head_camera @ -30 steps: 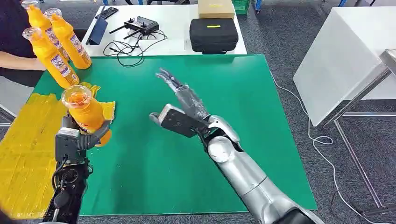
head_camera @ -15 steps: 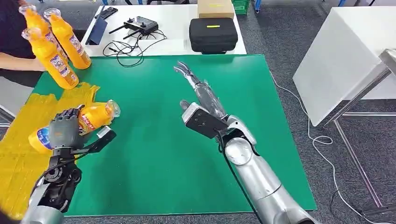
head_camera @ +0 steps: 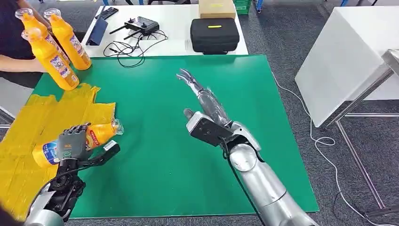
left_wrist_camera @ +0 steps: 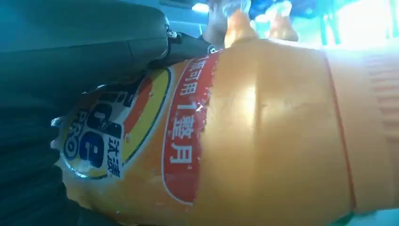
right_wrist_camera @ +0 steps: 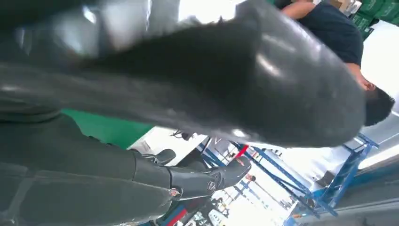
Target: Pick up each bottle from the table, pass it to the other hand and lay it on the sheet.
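Observation:
My left hand (head_camera: 71,143) grips an orange bottle (head_camera: 96,133) around its middle. The bottle lies tilted almost on its side, low over the right edge of the yellow sheet (head_camera: 28,136), cap end pointing toward the green mat. Close up, the bottle (left_wrist_camera: 263,136) with its red and blue label sits against my left hand's dark fingers (left_wrist_camera: 84,47). My right hand (head_camera: 203,99) hovers over the middle of the green mat (head_camera: 155,155), fingers stretched out and close together, holding nothing; its thumb (right_wrist_camera: 226,89) looms large in the right wrist view. Three more orange bottles (head_camera: 49,52) stand at the mat's far left corner.
A person (head_camera: 11,47) stands at the far left beside the upright bottles. Behind the mat a white table (head_camera: 174,28) carries a black case (head_camera: 215,34), a cardboard box (head_camera: 217,8), a controller and cables (head_camera: 136,33). Another white table (head_camera: 348,61) stands to the right.
My left hand has turned the bottle from upright to nearly flat and lowered it toward the yellow sheet. My right hand moved away to the right, open, then stayed nearly still.

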Robot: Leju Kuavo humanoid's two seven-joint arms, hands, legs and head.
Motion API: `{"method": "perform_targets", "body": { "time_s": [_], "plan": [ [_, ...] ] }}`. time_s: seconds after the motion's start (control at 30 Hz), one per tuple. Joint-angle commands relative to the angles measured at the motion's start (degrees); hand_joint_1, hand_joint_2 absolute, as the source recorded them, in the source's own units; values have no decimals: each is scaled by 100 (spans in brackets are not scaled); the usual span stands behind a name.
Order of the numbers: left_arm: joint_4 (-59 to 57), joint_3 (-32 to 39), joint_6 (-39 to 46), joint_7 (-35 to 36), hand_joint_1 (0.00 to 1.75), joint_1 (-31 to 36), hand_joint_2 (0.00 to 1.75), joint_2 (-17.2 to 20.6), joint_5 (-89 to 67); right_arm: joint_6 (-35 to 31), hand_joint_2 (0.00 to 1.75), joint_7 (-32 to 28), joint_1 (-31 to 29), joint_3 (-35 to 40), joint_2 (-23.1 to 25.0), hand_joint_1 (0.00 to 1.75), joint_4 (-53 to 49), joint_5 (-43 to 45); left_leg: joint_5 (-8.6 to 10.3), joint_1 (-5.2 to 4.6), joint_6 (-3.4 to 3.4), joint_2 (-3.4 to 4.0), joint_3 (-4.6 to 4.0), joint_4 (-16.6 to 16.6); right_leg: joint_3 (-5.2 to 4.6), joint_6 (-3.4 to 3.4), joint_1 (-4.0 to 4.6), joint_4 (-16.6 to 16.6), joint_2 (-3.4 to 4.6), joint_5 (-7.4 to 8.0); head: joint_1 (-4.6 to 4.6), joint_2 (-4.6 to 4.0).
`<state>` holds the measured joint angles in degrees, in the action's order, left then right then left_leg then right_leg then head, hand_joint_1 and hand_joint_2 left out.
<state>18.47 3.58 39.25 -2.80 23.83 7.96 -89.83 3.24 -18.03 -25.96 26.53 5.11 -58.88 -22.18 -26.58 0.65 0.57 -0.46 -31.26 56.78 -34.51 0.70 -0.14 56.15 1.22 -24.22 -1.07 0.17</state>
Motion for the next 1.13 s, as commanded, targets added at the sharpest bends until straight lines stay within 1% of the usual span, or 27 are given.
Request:
{"method": "perform_targets", "body": {
  "time_s": [0.03, 0.13, 0.17, 0.2, 0.23, 0.27, 0.37, 0.5, 0.53, 0.57, 0.67, 0.7, 0.77, 0.93, 0.97, 1.03, 1.1, 1.13],
  "plan": [
    [-647, -245, -674, 632, 0, 229, 175, 282, -17, 46, 0, -46, -50, 281, -142, 0, 207, 21, -11, 7, 0, 3, 32, -4, 34, 2, 10, -7, -11, -9, 0, 0],
    [-621, -157, -750, 704, 0, 215, 175, 269, 47, 39, 0, -50, -16, 263, -181, 0, 166, 27, -7, 3, 1, 1, 27, -7, 28, 3, 5, -7, -10, -6, -2, 0],
    [-633, -235, -935, 818, 0, 222, 175, 277, -17, 14, 0, -56, -8, 309, -239, 0, 156, 52, -4, 2, 1, 0, 21, -6, 23, 3, 4, -6, -10, -4, -2, 0],
    [-627, -234, -945, 827, 0, 221, 175, 270, -16, 13, 0, -56, -1, 303, -249, 0, 150, 52, -7, 4, 2, 0, 31, -7, 33, 3, 5, -8, -12, -6, -2, 0],
    [-626, -222, -953, 815, 0, 222, 175, 262, -1, 13, 0, -71, 18, 294, -282, 0, 150, 52, -3, 2, 2, -2, 20, -6, 23, 3, 3, -6, -10, -3, 0, 0],
    [-626, -222, -953, 815, 0, 222, 0, 262, -1, 13, 0, -71, 18, 294, -282, 0, 150, 52, -4, 2, 2, -2, 25, -6, 27, 3, 3, -6, -11, -4, -2, 0],
    [-596, -202, -1011, 779, 0, 198, 0, 257, 40, 3, 0, -81, 109, 248, -361, 0, 130, 64, -6, 2, 2, -5, 47, -11, 54, 4, 4, -13, -20, -6, -2, 0],
    [-577, -161, -951, 626, 0, 122, 0, 273, 86, 52, 0, -89, 85, 245, -336, 0, 186, 86, -4, 2, 3, -6, 52, -11, 59, 4, 3, -13, -19, -4, -4, 0],
    [-573, -156, -936, 606, 0, 102, 0, 279, 86, 60, 0, -88, 58, 247, -321, 0, 218, 86, -3, 0, 2, -4, 42, -7, 47, 3, 0, -7, -13, -3, -2, 0],
    [-544, -68, -854, 517, 0, 84, 0, 255, 167, 56, 0, -88, 24, 240, -291, 0, 276, 85, -6, 2, 3, 0, 52, -9, 57, 5, 3, -11, -14, -4, -2, 0],
    [-540, 60, -858, 336, 0, 97, 0, 215, 321, 54, 0, -88, 10, 232, -277, 0, 289, 86, -5, -1, 2, 1, 44, -8, 49, 3, 0, -6, -10, -4, -2, 0],
    [-540, 60, -858, 336, 0, 97, 0, 215, 321, 54, 0, -88, 10, 232, -277, 0, 289, 86, -8, 2, 2, 0, 54, -10, 61, 4, 4, -11, -15, -7, -2, 0],
    [-540, 60, -858, 336, 0, 97, 0, 215, 321, 54, 0, -88, 10, 232, -277, 0, 289, 86, -3, 0, 1, -6, 37, -6, 44, 2, 0, -5, -15, -4, 0, 0],
    [-540, 60, -858, 336, 0, 97, 0, 215, 321, 54, 0, -88, 10, 232, -277, 0, 289, 86, -5, 1, 1, -4, 47, -7, 54, 3, 2, -7, -16, -5, -2, 0],
    [-531, 109, -867, 202, 0, 99, 0, 199, 390, 51, 0, -89, 15, 225, -281, 0, 298, 84, -3, 0, 1, -6, 40, -6, 48, 3, 1, -6, -16, -4, -2, 0],
    [-456, 579, -742, -518, 0, 127, 0, 89, 976, 34, 0, -88, 54, 172, -291, 0, 298, 83, -2, -1, 1, -9, 40, -7, 48, 3, 0, -6, -19, -4, -2, 0],
    [-285, 1530, -813, -2150, 0, 251, 0, -156, 2358, -21, 0, -80, 161, 33, -333, 0, 267, 85, -1, 2, 1, -16, 41, -7, 53, 4, 3, -10, -27, -4, -2, 0],
    [-93, 2105, -1174, -3180, 0, 333, 0, -306, 3381, -68, 0, -145, 212, -57, -356, 0, 277, 116, -1, 3, 2, -27, 45, -8, 61, 5, 4, -12, -41, -7, -2, 0]
  ]
}}
